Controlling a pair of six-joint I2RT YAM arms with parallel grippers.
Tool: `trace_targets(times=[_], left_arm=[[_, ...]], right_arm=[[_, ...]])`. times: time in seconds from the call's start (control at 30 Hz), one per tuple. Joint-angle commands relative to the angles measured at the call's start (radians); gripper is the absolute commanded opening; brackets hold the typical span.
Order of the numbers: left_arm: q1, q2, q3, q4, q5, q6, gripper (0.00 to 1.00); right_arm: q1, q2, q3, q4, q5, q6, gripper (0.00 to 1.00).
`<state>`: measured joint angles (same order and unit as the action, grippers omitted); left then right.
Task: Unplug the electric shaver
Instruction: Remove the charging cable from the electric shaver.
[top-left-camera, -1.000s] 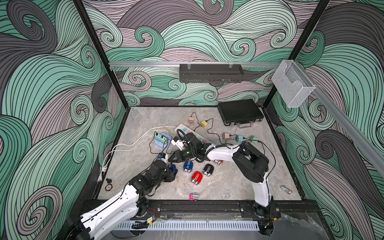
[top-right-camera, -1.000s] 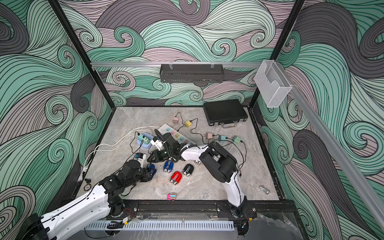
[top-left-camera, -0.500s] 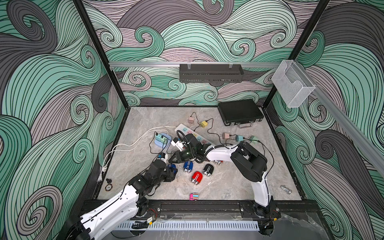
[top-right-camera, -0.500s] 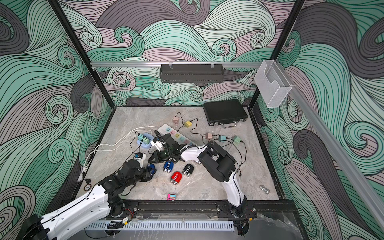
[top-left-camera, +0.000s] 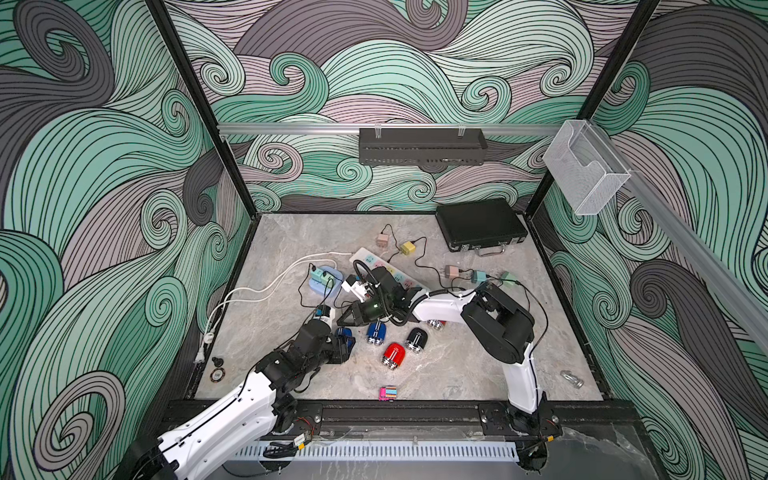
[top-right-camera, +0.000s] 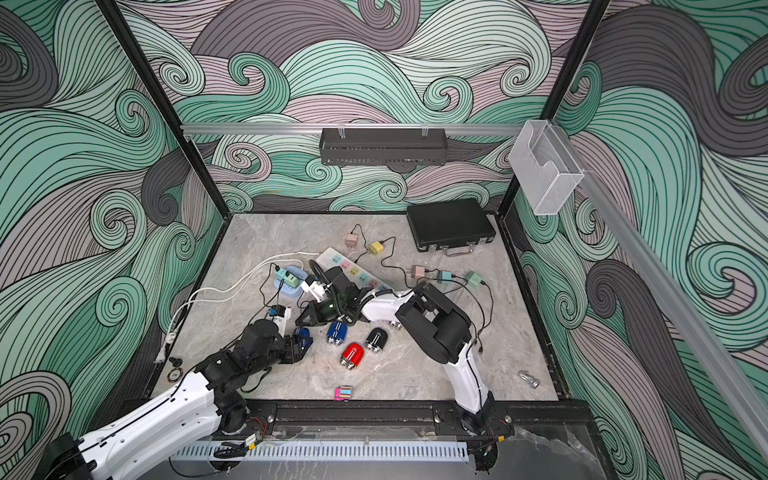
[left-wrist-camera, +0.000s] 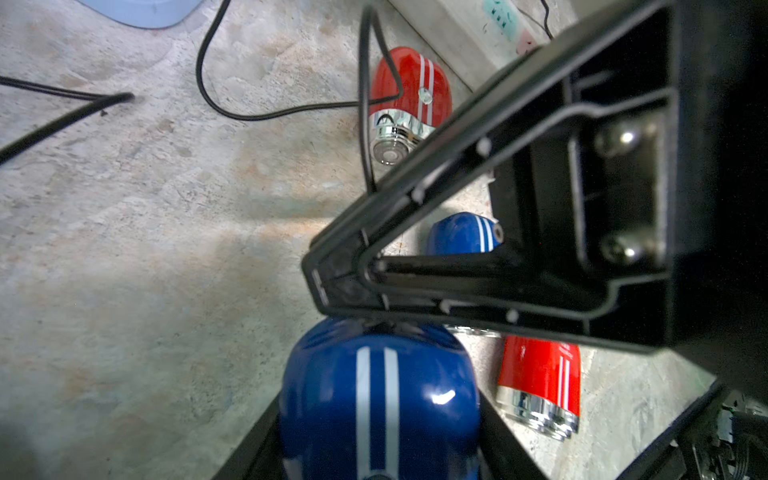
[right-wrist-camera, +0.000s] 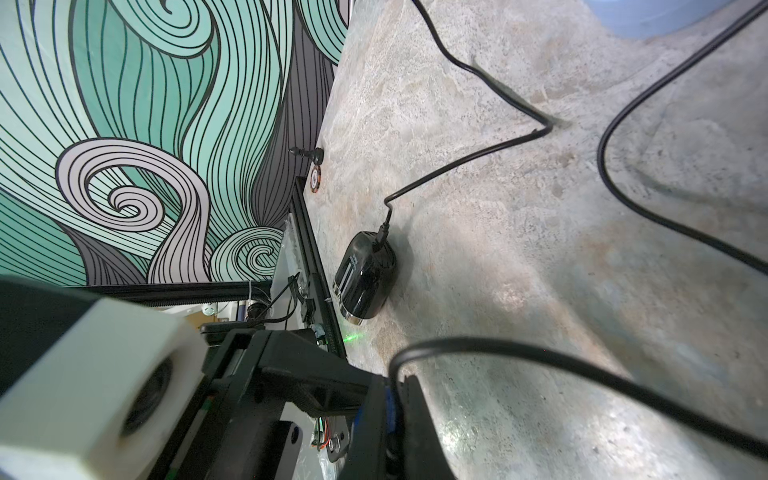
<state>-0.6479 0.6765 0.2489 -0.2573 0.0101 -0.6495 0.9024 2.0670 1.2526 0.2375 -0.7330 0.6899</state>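
My left gripper (left-wrist-camera: 378, 449) is shut on a blue electric shaver (left-wrist-camera: 378, 399) with two white stripes, which lies on the marble floor; both top views show this shaver (top-left-camera: 343, 333) (top-right-camera: 302, 333) at the left gripper (top-left-camera: 345, 341) (top-right-camera: 300, 343). My right gripper (right-wrist-camera: 394, 386) is shut on the thin black charging cable (right-wrist-camera: 540, 365) right at the shaver's rounded end. A strip of blue shows between its jaws. In both top views the right gripper (top-left-camera: 341, 322) (top-right-camera: 300, 321) reaches in from the right and meets the shaver's far end.
Several more shavers lie close by: blue (top-left-camera: 376, 332), black (top-left-camera: 415, 338), red (top-left-camera: 392, 355). A white power strip (top-left-camera: 390, 272) with coloured chargers, a blue socket base (top-left-camera: 324, 284) and a black case (top-left-camera: 480, 224) sit behind. Another black shaver (right-wrist-camera: 365, 274) has a cable plugged in.
The right gripper's jaws have closed on the cable at the blue shaver's end. The left gripper has kept its hold and place.
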Motion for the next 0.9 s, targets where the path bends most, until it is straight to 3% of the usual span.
trace_targets(times=[0.0,0.6,0.87], left_arm=[[0.011,-0.012,0.043,-0.006,0.004,0.014,0.36],[0.011,0.034,0.056,-0.016,0.014,0.025,0.36],[0.011,0.088,0.079,-0.060,-0.058,0.021,0.36]], right_arm=[[-0.041,0.000,0.029,-0.026,0.021,-0.018,0.04],[-0.075,0.030,0.123,-0.087,0.012,-0.046,0.04],[-0.091,-0.014,0.150,-0.166,0.032,-0.095,0.04]])
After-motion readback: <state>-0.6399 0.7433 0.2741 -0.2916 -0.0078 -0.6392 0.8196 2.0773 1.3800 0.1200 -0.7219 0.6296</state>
